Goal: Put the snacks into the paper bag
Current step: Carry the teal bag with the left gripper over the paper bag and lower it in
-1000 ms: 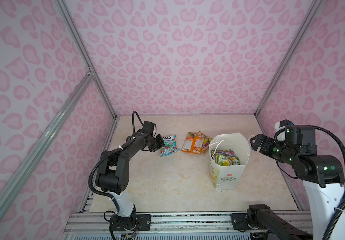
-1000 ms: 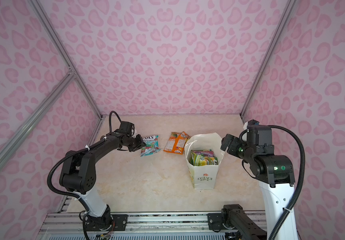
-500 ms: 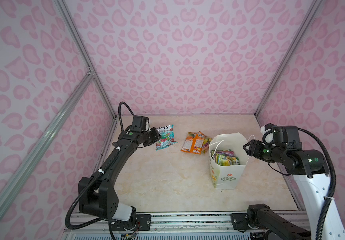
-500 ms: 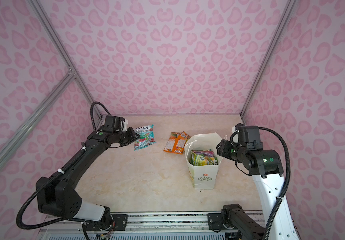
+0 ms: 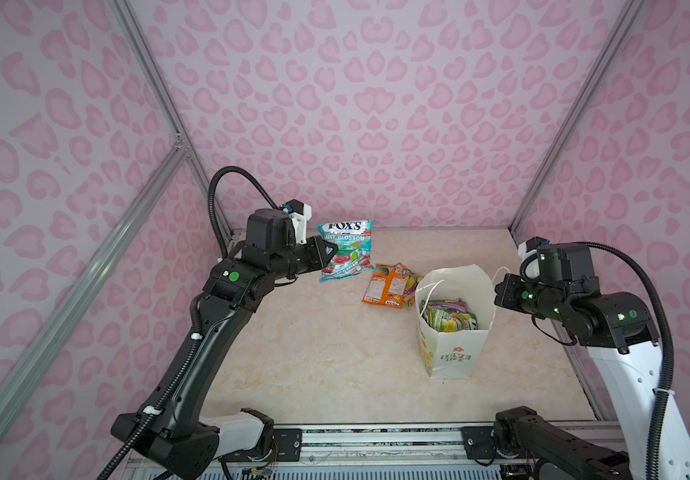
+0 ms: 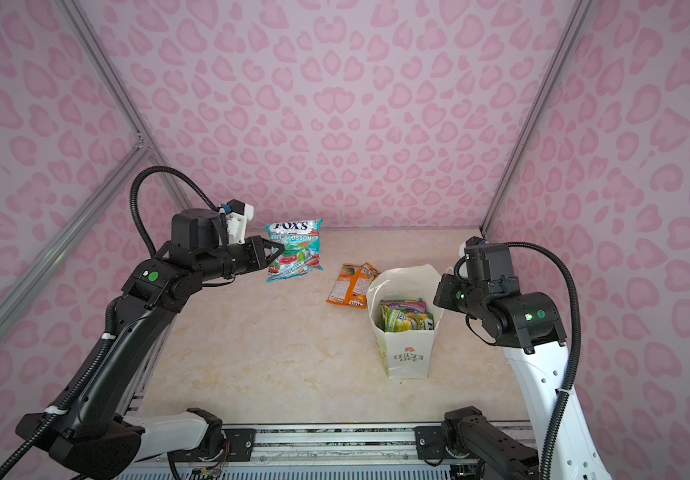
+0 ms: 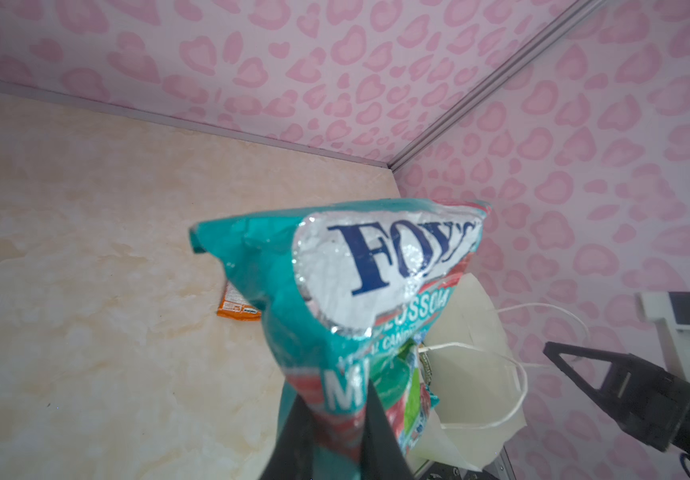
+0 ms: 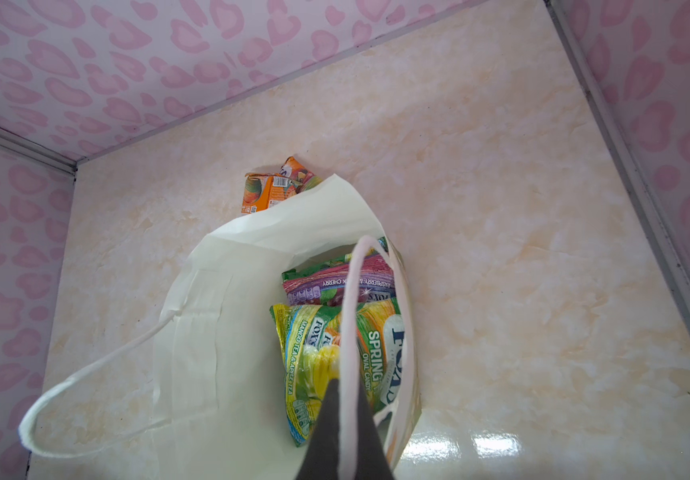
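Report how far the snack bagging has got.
Done: a purple pouch and green-yellow pouches sit inside the paper bag. In hand: the left hand holds the teal pouch in the air, away from the bag; the right hand is shut on the bag's handle. Left: the teal pouch must go in, then the two pouches lying on the table by the bag.

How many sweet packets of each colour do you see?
Teal glossy candy pouch, held by the left end effector: 1
Orange glossy pouch, on the beige table: 1
Yellow-purple glossy pouch, partly behind the orange one: 1
Purple glossy pouch, in the white paper bag: 1
Green-yellow glossy pouches, in the bag: at least 2
Total: at least 6; more may be hidden.
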Controlling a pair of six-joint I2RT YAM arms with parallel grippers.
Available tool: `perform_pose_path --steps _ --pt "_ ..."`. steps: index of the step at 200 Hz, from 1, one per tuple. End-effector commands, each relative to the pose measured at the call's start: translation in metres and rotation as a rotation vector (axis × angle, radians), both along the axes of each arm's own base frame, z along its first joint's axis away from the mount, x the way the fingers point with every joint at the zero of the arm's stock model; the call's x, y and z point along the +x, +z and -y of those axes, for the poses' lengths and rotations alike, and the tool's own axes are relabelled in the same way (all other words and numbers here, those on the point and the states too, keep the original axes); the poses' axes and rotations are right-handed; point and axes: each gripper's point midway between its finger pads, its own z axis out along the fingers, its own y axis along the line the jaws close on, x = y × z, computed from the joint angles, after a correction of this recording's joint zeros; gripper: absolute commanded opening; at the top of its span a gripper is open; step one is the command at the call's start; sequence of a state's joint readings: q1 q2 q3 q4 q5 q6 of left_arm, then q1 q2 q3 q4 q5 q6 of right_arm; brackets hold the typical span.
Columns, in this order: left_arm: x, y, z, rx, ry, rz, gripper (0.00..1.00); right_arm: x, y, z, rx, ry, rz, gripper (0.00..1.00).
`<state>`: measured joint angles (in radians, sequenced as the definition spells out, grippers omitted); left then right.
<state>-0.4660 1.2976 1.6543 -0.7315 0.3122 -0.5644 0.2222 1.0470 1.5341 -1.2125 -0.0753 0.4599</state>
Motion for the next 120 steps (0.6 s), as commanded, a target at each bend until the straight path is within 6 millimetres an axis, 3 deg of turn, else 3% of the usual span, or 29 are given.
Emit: perform_pose_path --steps 1,47,67,95,120 --pt "-0.01 0.031 0.029 -0.035 -0.069 0.077 0.03 0.002 0.005 0.005 -0.021 -0.02 0.027 0.0" --pt "-0.044 0.072 0.12 -0.076 -0.269 0.151 0.03 0.0 0.0 0.001 0.001 -0.007 0.019 0.0" --pt "-0.055 0.075 0.161 -0.067 -0.339 0.159 0.03 -0.002 0.002 0.001 0.004 -0.008 0.027 0.0" --pt "-0.06 0.062 0.205 0.001 -0.369 0.15 0.03 -0.004 0.002 0.001 0.01 -0.003 0.031 0.0" --pt "-0.056 0.035 0.234 0.061 -0.359 0.123 0.03 -0.007 0.002 0.002 0.009 -0.005 0.035 0.0"
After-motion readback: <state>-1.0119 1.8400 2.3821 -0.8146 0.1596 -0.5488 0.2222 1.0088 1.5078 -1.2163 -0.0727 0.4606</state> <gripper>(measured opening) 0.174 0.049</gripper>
